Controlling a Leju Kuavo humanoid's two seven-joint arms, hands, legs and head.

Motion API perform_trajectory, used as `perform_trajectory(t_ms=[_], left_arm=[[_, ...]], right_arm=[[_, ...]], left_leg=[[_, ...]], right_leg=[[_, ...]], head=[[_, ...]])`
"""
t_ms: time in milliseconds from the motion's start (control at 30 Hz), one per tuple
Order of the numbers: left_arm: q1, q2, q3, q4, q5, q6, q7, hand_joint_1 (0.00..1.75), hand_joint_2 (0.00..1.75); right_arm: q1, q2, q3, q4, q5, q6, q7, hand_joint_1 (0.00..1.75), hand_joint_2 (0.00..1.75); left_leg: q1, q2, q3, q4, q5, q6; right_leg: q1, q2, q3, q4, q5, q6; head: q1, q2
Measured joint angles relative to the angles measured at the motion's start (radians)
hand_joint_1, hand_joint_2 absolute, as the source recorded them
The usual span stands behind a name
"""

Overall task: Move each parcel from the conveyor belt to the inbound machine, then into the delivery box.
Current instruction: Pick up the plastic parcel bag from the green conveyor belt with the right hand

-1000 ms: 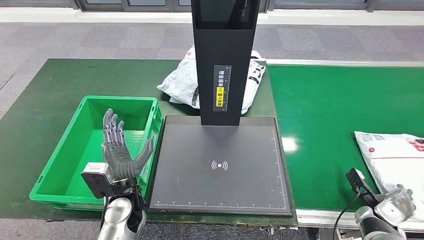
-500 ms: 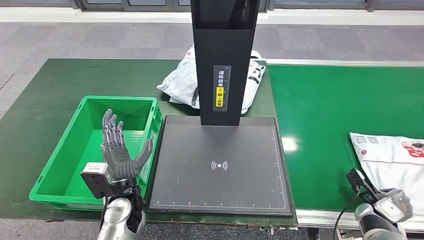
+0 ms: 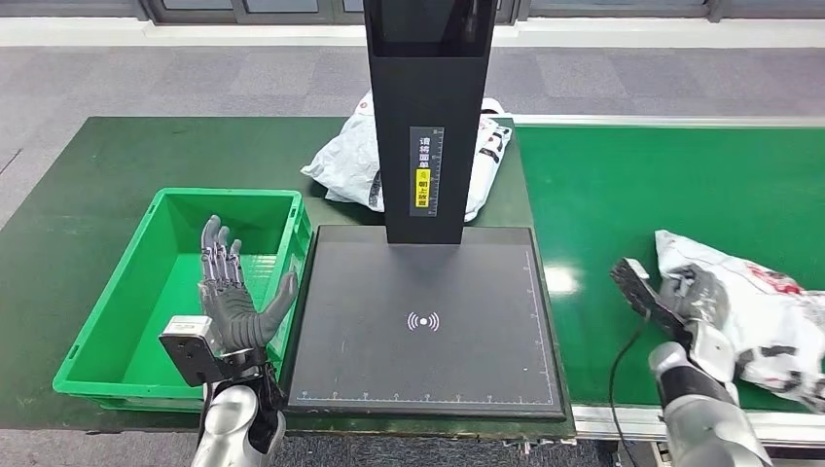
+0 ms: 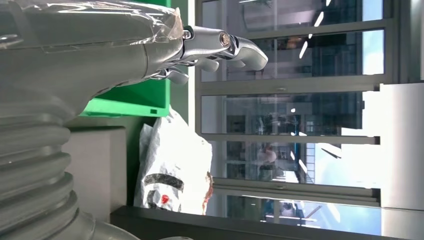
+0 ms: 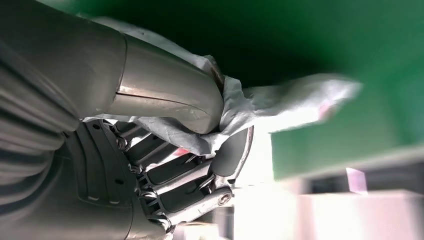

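Green belt (image 3: 642, 195) beside a green-topped desk (image 3: 88, 195) on grey floor (image 3: 195, 78). Right hand (image 3: 696, 297) clamped on a white parcel (image 3: 769, 311). Left hand (image 3: 229, 287) spread, holding nothing, over the green box (image 3: 107, 341).

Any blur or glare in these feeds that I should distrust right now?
Head view: sharp overall, with a bright glare patch on the green conveyor belt beside the black scanner platform. Right wrist view: the crumpled white plastic parcel smears soft past the right hand, and the background is blown out white. Left wrist view: the left hand is crisp; the windows are bright.
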Motion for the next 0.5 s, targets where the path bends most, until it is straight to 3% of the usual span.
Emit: perform_trajectory(t_ms=[100,267,433,500], left_arm=[[-0.001,0.000,0.000,0.010,0.001,0.002,0.000,0.00,1.75],[-0.001,0.000,0.000,0.021,0.001,0.003,0.000,0.00,1.75],[-0.004,-0.001,0.000,0.033,-0.007,-0.001,0.000,0.00,1.75],[-0.005,-0.001,0.000,0.037,-0.013,-0.001,0.000,0.00,1.75]], right_arm=[[-0.012,0.049,0.003,-0.030,-0.010,0.001,-0.016,1.75,1.75],[-0.016,0.084,0.017,-0.063,-0.032,0.005,-0.033,1.75,1.75],[-0.012,0.156,0.061,-0.123,-0.086,0.067,-0.208,1.75,1.75],[0.001,0.207,0.131,-0.174,-0.103,0.099,-0.222,1.75,1.75]], left_leg=[[0.001,-0.006,-0.002,0.000,0.002,0.000],[0.001,-0.009,-0.004,0.000,0.003,0.000],[0.000,-0.005,-0.004,0.000,0.002,0.000],[0.001,-0.001,-0.003,0.000,0.002,0.000]], right_leg=[[0.000,-0.006,0.000,0.000,0.000,0.000],[0.000,-0.008,0.000,0.000,-0.001,0.000],[0.000,-0.005,-0.001,0.000,0.000,0.000],[0.001,0.000,-0.003,0.001,0.001,-0.002]], head=[[0.000,0.000],[0.000,0.000],[0.000,0.000],[0.000,0.000]])
